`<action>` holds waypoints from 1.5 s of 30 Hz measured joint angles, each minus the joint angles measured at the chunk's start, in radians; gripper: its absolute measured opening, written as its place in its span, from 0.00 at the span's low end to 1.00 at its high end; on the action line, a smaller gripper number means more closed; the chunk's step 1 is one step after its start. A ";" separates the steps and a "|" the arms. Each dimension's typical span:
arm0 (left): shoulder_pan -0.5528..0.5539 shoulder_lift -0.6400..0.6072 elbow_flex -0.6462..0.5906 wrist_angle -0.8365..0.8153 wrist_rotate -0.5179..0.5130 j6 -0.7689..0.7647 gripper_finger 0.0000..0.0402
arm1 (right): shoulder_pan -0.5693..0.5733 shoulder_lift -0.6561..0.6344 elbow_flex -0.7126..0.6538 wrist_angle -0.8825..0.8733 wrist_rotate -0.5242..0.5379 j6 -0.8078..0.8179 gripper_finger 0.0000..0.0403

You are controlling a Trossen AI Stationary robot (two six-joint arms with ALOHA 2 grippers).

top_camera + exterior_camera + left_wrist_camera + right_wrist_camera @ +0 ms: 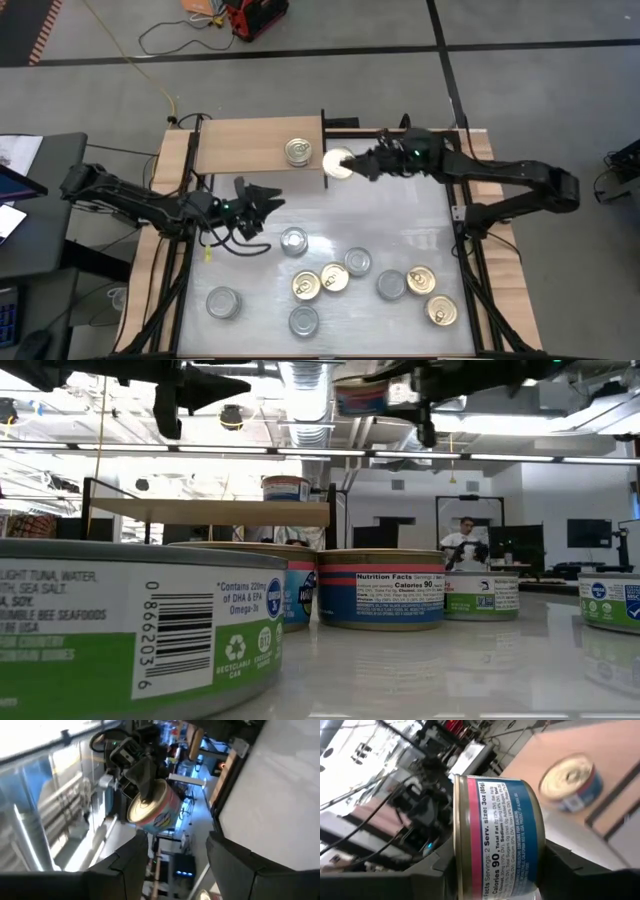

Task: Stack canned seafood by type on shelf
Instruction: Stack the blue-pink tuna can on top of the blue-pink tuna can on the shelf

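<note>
From above, the right end effector carries a short round gold-lidded metal tin with a pink-and-blue label just past the dark upright end panel of the light wooden shelf board, where one matching gold-lidded tin already sits. The left end effector hangs empty over the white desk, fingers parted, near the shelf's front edge. Nine more tins, gold-lidded and plain silver-lidded, lie scattered on the desk.

At desk height, the shelved tin stands upright on the raised board, with labelled tins crowding the foreground.

The left wrist camera looks across at the carried tin in the other arm's fingers.

The right wrist camera shows the fingers closed on that tin across its two flat ends. Rigid, smooth and probably fairly heavy for its size, the tin is gripped across its height, pinched squarely to prevent slipping.
</note>
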 joint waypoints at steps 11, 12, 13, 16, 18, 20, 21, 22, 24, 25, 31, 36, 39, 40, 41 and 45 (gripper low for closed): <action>0.252 -0.065 0.000 -0.125 0.233 -0.429 0.47 | -0.157 0.356 0.451 -0.239 -0.265 -0.067 0.53; 0.278 -0.065 0.000 -0.141 0.249 -0.472 0.47 | -0.165 0.390 0.496 -0.282 -0.288 -0.086 0.53; 0.301 -0.065 0.000 -0.157 0.268 -0.511 0.47 | -0.174 0.421 0.539 -0.326 -0.308 -0.105 0.54; 0.356 -0.065 0.000 -0.192 0.308 -0.590 0.47 | -0.200 0.511 0.671 -0.449 -0.359 -0.155 0.54; 0.379 -0.065 0.000 -0.208 0.305 -0.616 0.47 | -0.217 0.564 0.749 -0.528 -0.373 -0.179 0.54; 0.393 -0.065 0.000 -0.218 0.299 -0.634 0.47 | -0.232 0.615 0.815 -0.593 -0.382 -0.197 0.54; 0.397 -0.065 0.000 -0.222 0.298 -0.644 0.47 | -0.239 0.638 0.843 -0.614 -0.382 -0.204 0.54; 0.400 -0.065 0.000 -0.226 0.297 -0.655 0.47 | -0.246 0.658 0.869 -0.628 -0.383 -0.211 0.54; 0.402 -0.065 0.000 -0.228 0.298 -0.676 0.47 | -0.252 0.688 0.910 -0.650 -0.386 -0.214 0.54; 0.402 -0.065 0.000 -0.232 0.298 -0.680 0.47 | -0.252 0.702 0.928 -0.653 -0.400 -0.214 0.54; 0.403 -0.065 0.000 -0.245 0.297 -0.682 0.47 | -0.239 0.764 0.974 -0.686 -0.467 -0.222 0.54; 0.403 -0.065 0.000 -0.242 0.283 -0.673 0.47 | -0.238 0.770 0.977 -0.725 -0.468 -0.259 0.55; 0.403 -0.065 0.000 -0.241 0.278 -0.672 0.47 | -0.234 0.769 0.977 -0.744 -0.414 -0.275 0.55; 0.403 -0.065 0.000 -0.241 0.278 -0.672 0.47 | -0.236 0.768 0.977 -0.747 -0.403 -0.278 0.56; 0.403 -0.065 0.000 -0.240 0.278 -0.672 0.47 | -0.236 0.767 0.977 -0.743 -0.397 -0.284 0.56; 0.403 -0.065 0.000 -0.240 0.287 -0.674 0.47 | -0.236 0.764 0.978 -0.742 -0.387 -0.295 0.60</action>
